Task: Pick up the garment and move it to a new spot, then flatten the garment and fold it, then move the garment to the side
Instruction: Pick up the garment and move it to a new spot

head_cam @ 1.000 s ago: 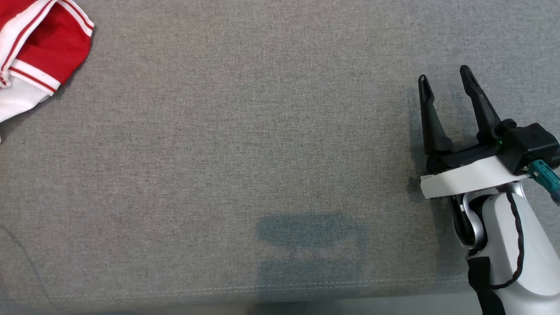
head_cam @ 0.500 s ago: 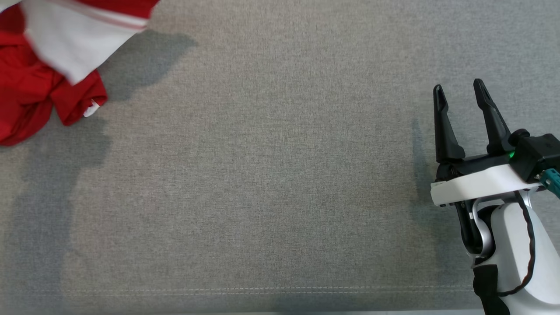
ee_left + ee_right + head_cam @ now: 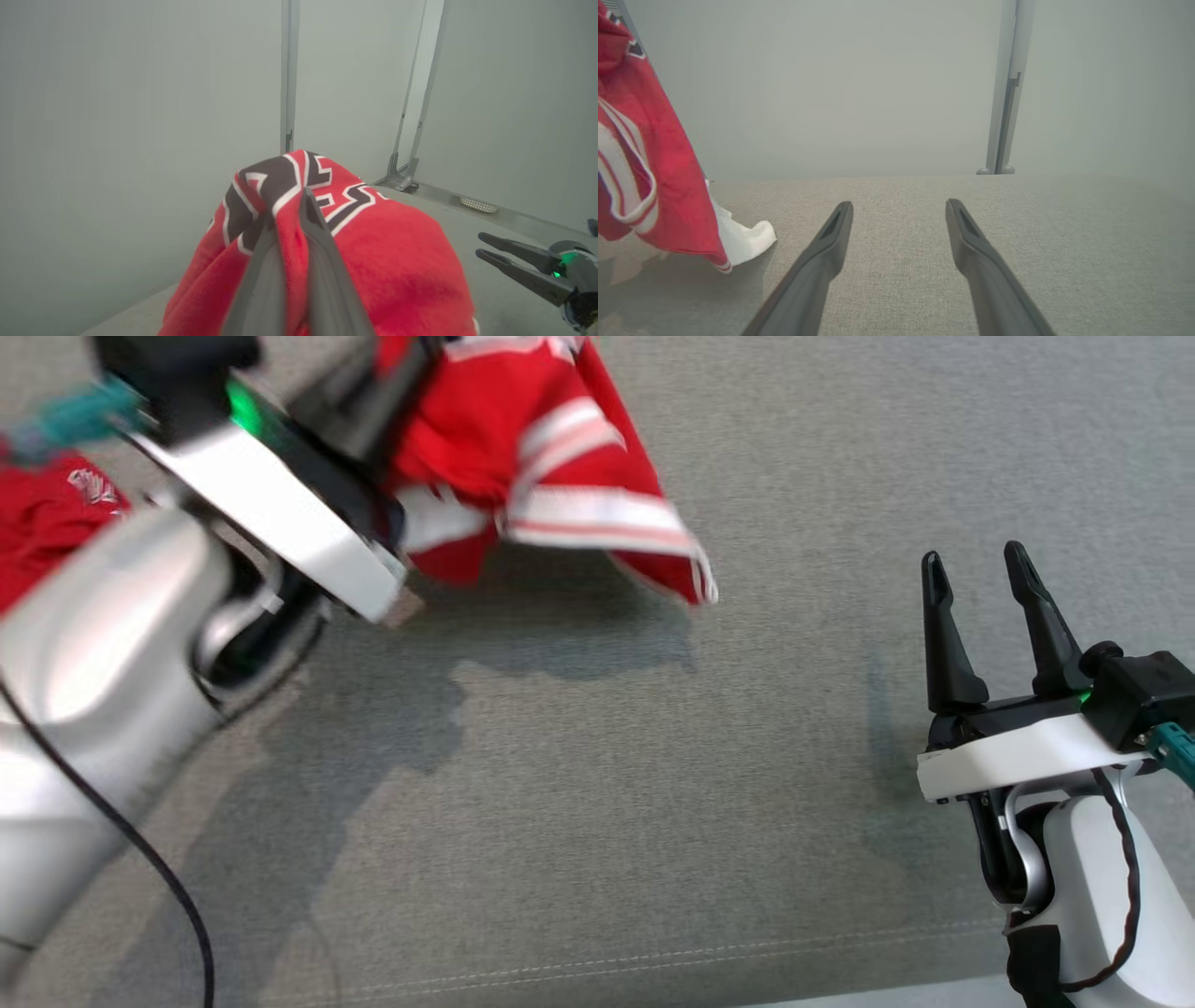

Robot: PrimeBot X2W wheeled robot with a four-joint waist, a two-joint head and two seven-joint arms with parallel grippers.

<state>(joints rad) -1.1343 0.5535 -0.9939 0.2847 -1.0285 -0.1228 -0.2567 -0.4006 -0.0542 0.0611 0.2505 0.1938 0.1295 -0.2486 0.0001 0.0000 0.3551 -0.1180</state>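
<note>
Grey woven cloth is covering the worktop (image 3: 653,784), tight and plain, with a pale stitched seam (image 3: 653,957) running along its near edge. Behind the far edge a flat, pale grey-green wall (image 3: 831,93) is closing off the room, and a slim upright post (image 3: 1004,93) is standing against it on small metal feet.

Over the far left corner the left claw (image 3: 287,207) is clamping shut on the garment (image 3: 551,476), a red jersey with white stripes and dark white-edged lettering. The cloth is bunching between both fingers, which are reaching the top edge of the head view. From that grip the jersey is hanging in folds, one striped corner drooping towards the middle of the worktop. More red cloth is showing at the left edge behind the arm (image 3: 84,644), and from the right wrist a white fold seems to be touching the grey cloth, though I cannot tell for sure. A broad shadow (image 3: 373,709) is falling on the worktop beneath the jersey and arm. A black cable (image 3: 140,859) is trailing down along the pale forearm, which is blocking the near left corner.

Near the right edge, well apart from the jersey, the right claw (image 3: 971,560) is hovering with its fingers spread and nothing between them, pointing at the far edge.
</note>
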